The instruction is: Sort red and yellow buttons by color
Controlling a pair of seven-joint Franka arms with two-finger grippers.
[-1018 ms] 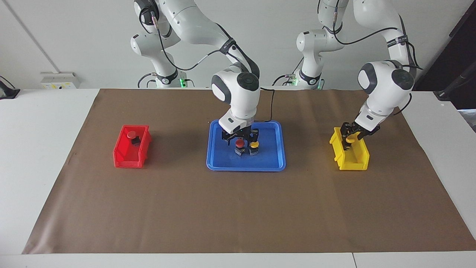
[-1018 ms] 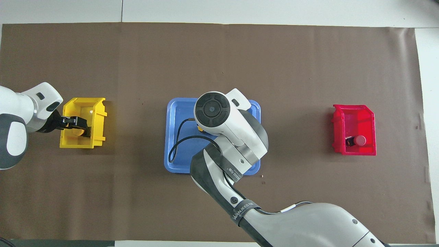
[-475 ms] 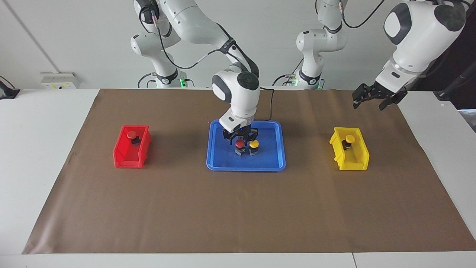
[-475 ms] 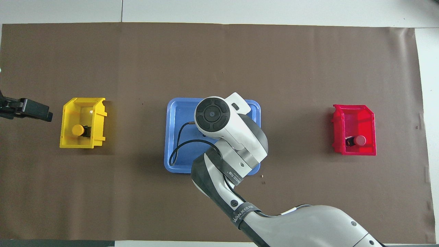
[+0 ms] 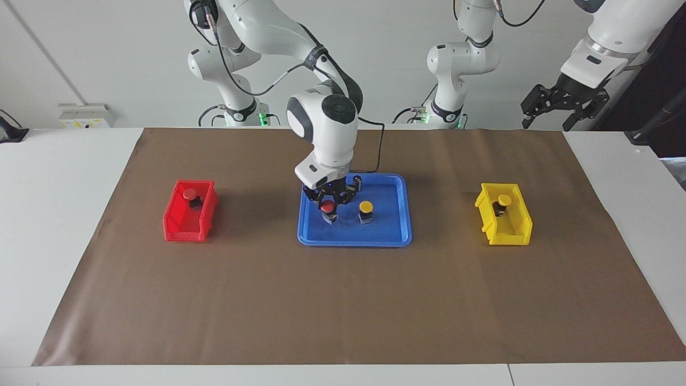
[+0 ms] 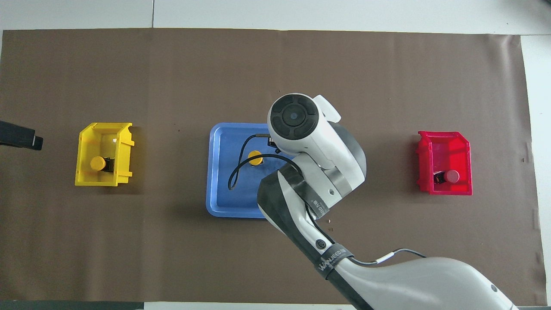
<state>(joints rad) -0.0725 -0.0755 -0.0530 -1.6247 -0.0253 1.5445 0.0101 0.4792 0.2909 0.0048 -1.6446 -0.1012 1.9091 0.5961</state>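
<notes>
On a bench, a blue tray sits between two bins. Over it, the right gripper is closed on a red button, with a yellow button standing beside it in the tray. A second red button lies in the red bin; a second yellow button lies in the yellow bin. The left gripper, raised high near the left arm's end, has its fingers spread open and holds nothing.
</notes>
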